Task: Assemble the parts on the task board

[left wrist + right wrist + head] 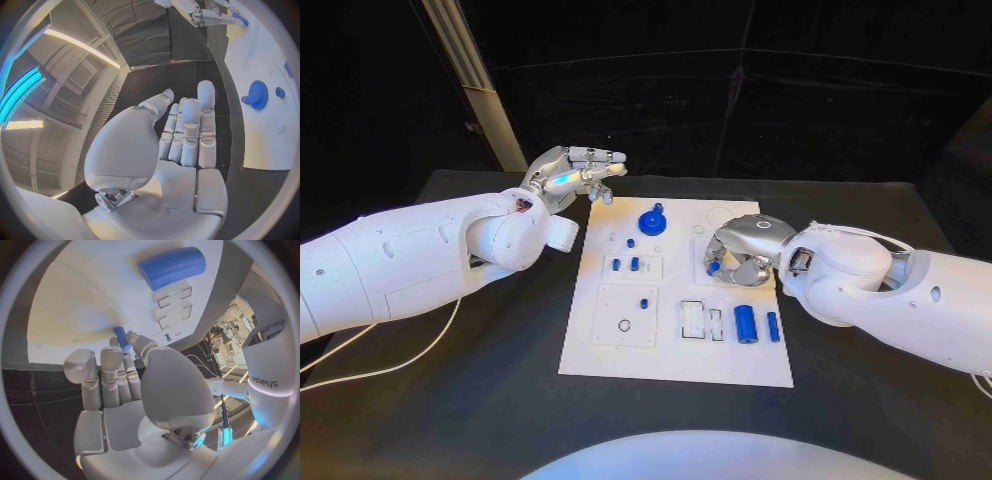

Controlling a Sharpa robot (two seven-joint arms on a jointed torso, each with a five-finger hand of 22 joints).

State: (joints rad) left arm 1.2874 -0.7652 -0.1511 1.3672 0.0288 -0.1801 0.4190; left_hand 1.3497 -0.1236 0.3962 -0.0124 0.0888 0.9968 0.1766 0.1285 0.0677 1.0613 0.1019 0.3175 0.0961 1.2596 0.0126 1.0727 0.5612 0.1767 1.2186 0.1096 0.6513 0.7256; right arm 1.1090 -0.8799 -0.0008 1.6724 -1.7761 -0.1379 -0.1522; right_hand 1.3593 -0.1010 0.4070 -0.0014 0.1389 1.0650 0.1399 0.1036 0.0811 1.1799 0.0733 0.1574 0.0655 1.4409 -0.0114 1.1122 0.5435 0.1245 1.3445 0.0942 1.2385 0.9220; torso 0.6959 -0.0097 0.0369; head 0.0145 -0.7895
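Right hand [740, 252] is low over the right-centre of the flat white rectangular task board [678, 360], fingers curled in, pinching a small blue peg-shaped part [120, 337] at the fingertips [134, 340]; the peg's tip is clear of the board surface. Left hand [574, 172] is raised just off the board's far left corner, over the black table [473, 420], fingers straight and together, holding nothing.

On the board: big blue plastic cylinder [746, 324] lying near the right hand, on its near side, with a thinner blue rod [773, 326] just beside it. Blue toothed gear with a knob [653, 219] at the board's far middle. Small blue pins [625, 265] standing left of the right hand, one more blue pin [645, 302] nearer.
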